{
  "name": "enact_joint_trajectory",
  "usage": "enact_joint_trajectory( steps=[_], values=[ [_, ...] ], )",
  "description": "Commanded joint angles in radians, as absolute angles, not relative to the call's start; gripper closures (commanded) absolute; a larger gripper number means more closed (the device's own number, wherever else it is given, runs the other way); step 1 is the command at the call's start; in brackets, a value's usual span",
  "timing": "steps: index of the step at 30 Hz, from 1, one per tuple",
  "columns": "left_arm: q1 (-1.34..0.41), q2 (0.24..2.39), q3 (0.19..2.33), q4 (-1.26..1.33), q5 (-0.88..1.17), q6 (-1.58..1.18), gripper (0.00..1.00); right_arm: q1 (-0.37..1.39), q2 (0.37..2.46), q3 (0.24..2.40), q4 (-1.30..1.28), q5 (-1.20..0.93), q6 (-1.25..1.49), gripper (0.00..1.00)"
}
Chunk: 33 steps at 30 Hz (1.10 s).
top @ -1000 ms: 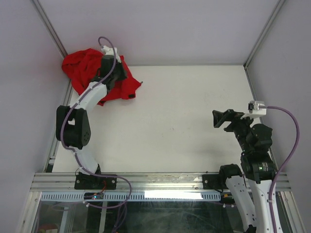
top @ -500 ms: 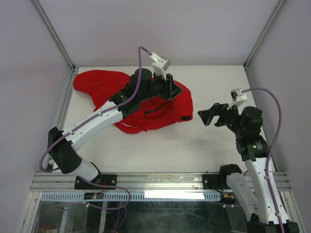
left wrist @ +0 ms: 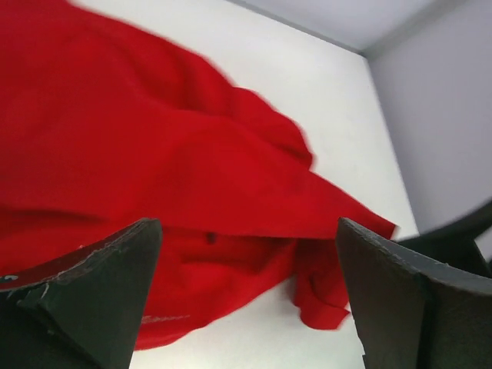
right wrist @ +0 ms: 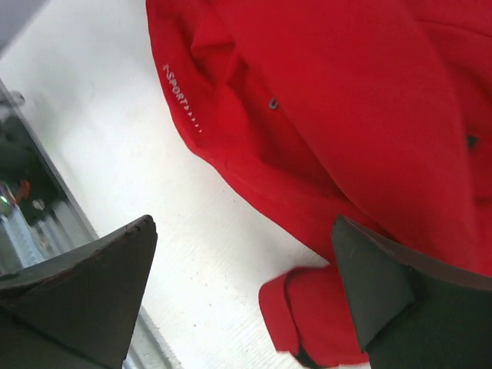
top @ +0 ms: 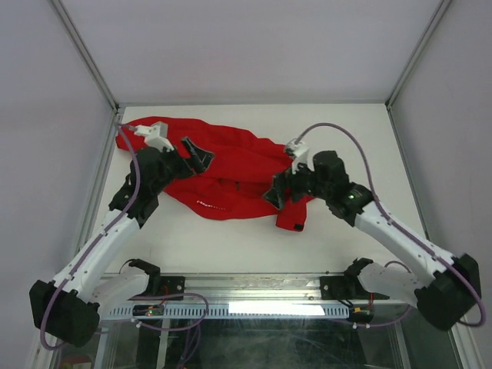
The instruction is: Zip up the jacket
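The bright red jacket lies crumpled in a long band across the back half of the white table, one sleeve end with a small dark tag reaching toward the front. My left gripper hovers open over its left part, holding nothing. My right gripper is open above its right end. In the left wrist view the jacket fills the space beyond my left gripper. In the right wrist view small white lettering shows on the jacket, and the folded cuff lies by my right gripper.
Grey enclosure walls and aluminium posts bound the table on the left, back and right. A metal rail with the arm bases runs along the front edge. Bare white table lies in front of the jacket.
The left gripper dragged the jacket out of the back left corner toward the middle, opened and let it go, then drew back left. The right arm swung in over the jacket's right end.
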<state>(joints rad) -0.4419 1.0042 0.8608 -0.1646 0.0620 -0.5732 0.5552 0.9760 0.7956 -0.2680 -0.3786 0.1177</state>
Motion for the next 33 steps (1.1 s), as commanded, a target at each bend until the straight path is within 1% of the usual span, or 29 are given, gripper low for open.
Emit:
enact_joint_trajectory(
  steps=[1,5,8,14,19,21,23,24,25,27,28,29,33],
  values=[
    [-0.274,0.902,0.708,-0.169,0.029,-0.716,0.01,0.713,1.176,0.937,-0.178,-0.232,-0.042,0.0],
    [-0.088,0.877,0.569,-0.139,0.088,-0.803,0.01,0.873,1.428,1.084,-0.223,-0.103,-0.191,0.01],
    [-0.009,0.89,0.498,-0.117,0.132,-0.841,0.01,0.924,1.588,1.194,-0.262,-0.123,-0.242,0.01],
    [0.007,0.876,0.476,-0.109,0.137,-0.847,0.01,0.967,1.858,1.378,-0.332,-0.106,-0.313,0.0],
    [0.006,0.88,0.422,-0.049,0.18,-0.883,0.01,0.959,2.016,1.49,-0.372,-0.099,-0.344,0.01],
    [0.008,0.884,0.411,-0.037,0.196,-0.884,0.01,0.953,2.085,1.533,-0.387,-0.065,-0.338,0.02],
    [0.007,0.885,0.414,-0.034,0.218,-0.882,0.01,0.939,2.133,1.571,-0.392,-0.014,-0.31,0.13],
    [0.005,0.883,0.419,-0.034,0.229,-0.88,0.01,0.928,2.147,1.594,-0.4,-0.013,-0.295,0.25],
    [0.006,0.879,0.424,-0.034,0.236,-0.877,0.01,0.921,2.156,1.619,-0.416,-0.022,-0.282,0.4],
    [0.005,0.864,0.44,-0.04,0.25,-0.862,0.01,0.915,2.148,1.678,-0.447,-0.036,-0.263,0.78],
    [0.005,0.854,0.45,-0.047,0.251,-0.857,0.01,0.914,2.136,1.712,-0.46,-0.043,-0.259,0.92],
    [0.006,0.842,0.465,-0.055,0.25,-0.848,0.01,0.914,2.12,1.752,-0.479,-0.052,-0.253,1.0],
    [0.007,0.819,0.582,-0.12,0.269,-0.769,0.01,0.889,2.045,1.97,-0.554,-0.096,-0.189,1.0]
  ],
)
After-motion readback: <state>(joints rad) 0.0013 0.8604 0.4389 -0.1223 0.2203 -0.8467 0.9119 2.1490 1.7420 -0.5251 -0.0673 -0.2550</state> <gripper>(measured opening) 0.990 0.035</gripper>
